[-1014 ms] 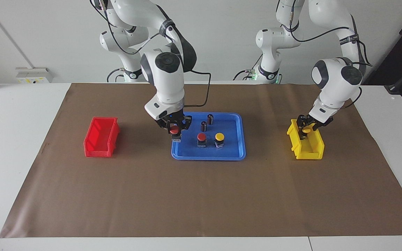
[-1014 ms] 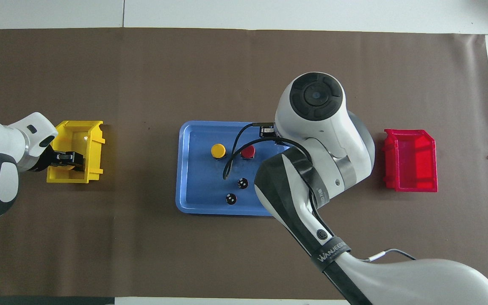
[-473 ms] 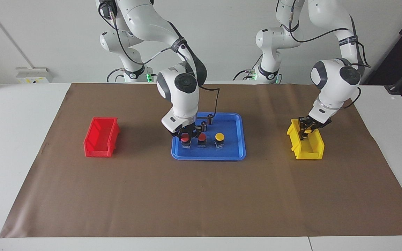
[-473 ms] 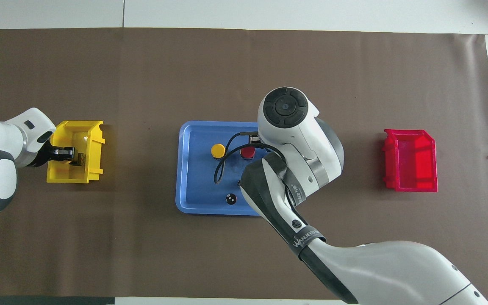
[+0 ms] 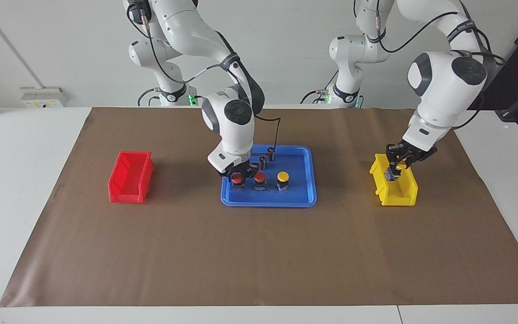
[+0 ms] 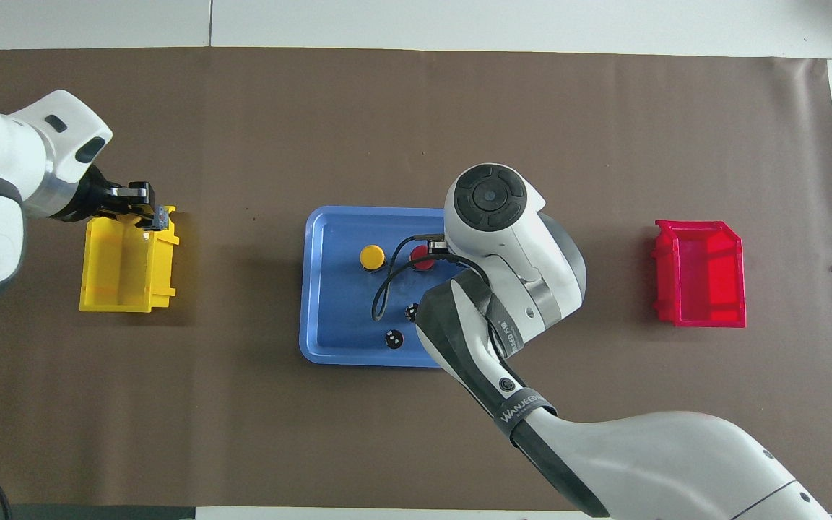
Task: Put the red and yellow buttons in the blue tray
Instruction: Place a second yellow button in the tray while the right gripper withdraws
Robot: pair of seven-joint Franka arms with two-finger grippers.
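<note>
Probably a robotics lab: two white arms bolted by a bare wall, brown mat [image 5: 259,252] covering the white table [image 5: 25,189].

The blue tray [image 5: 301,196] is crowded toward the right arm's end: 3 buttons [image 5: 259,178] in a row, 2 dark cylinders [image 5: 270,153] nearer the robots, right gripper [image 5: 239,173] among them.

White glossy arms, grey joint caps, black cables, seemingly "WANJEE" band
</note>
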